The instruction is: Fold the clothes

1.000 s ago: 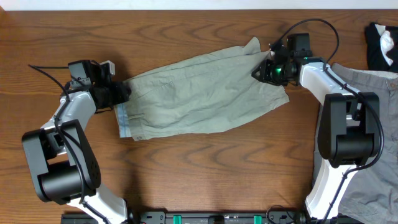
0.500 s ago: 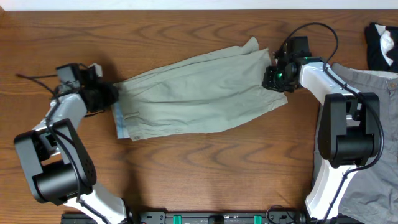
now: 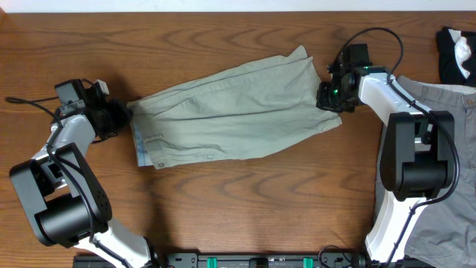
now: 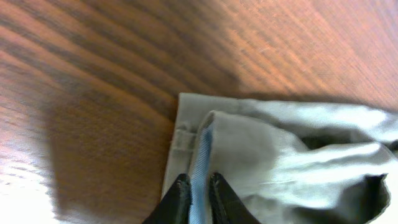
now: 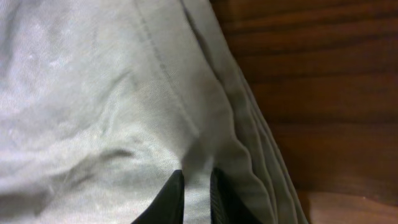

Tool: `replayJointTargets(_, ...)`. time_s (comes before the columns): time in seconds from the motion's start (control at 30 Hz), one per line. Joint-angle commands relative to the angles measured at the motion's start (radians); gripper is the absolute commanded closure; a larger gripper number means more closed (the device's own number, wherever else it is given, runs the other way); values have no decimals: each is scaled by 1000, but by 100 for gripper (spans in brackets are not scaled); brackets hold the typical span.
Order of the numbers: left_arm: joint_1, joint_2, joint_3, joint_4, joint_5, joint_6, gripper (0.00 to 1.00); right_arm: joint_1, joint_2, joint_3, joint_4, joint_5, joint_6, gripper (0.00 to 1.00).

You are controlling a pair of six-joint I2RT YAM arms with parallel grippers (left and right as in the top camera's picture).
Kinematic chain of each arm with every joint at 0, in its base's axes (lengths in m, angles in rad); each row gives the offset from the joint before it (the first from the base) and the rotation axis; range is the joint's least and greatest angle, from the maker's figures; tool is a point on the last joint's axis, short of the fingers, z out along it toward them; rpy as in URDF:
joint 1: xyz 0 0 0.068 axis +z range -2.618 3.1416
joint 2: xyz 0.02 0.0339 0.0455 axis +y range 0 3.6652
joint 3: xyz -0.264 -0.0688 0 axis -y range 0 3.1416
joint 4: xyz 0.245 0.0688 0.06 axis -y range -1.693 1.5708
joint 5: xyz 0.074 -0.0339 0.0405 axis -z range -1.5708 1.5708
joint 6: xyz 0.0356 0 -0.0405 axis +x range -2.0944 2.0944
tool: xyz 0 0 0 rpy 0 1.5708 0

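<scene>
over the table (image 3: 238, 223), overhead cam first: the khaki shorts (image 3: 230, 115) lie across the middle, waistband end to my left and leg ends to my right. what just changed: the left gripper (image 3: 119, 119) has backed off leftward with the waistband corner. the right gripper (image 3: 329, 97) has slid a little down the leg hem. so the cloth looks longer and flatter than a second ago. i'd call this the smoothing step, with the shorts already folded in half. at the right edge there's a pair of grey shorts (image 3: 454, 97) behind the right arm and a black-and-white garment (image 3: 455, 52) in the corner. both are well apart from the work, so nothing's really in the way.

left wrist cam: the left gripper (image 4: 199, 196) has its fingers nearly pressed together, pinching the waistband edge where the pale blue lining (image 4: 202, 155) shows.

right wrist cam: the right gripper (image 5: 198, 190) is slightly open over the cloth near the stacked hem edges, with bare wood beside it.
</scene>
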Motion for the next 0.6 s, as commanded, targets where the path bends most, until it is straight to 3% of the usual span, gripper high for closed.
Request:
replayJointTargets(0.0, 13, -82, 19, -43, -32, -8, 74, -18, -67, 21, -2, -60, -100, 82)
replayJointTargets(0.1, 13, -158, 20, -110, -1, -8, 52, -26, -129, 29, 31, -154, -103, 80)
replayJointTargets(0.17, 8, -206, 20, -164, 56, -6, 51, -22, -148, 29, 55, -196, -103, 80)
replayJointTargets(0.2, 1, -230, 20, -193, 101, 6, 58, -14, -149, 29, 69, -219, -103, 81)
replayJointTargets(0.27, -37, -257, 19, -245, 174, 53, 85, 12, -136, 29, 72, -227, -100, 86)
replayJointTargets(0.3, -52, -257, 19, -256, 181, 66, 90, 21, -130, 29, 71, -228, -100, 87)
replayJointTargets(0.47, -229, -224, -6, -310, 142, 237, 94, 111, -61, 29, 83, -246, -124, 91)
replayJointTargets(0.57, -330, -172, -14, -345, 6, 255, 94, 162, -14, 29, 82, -233, -127, 92)
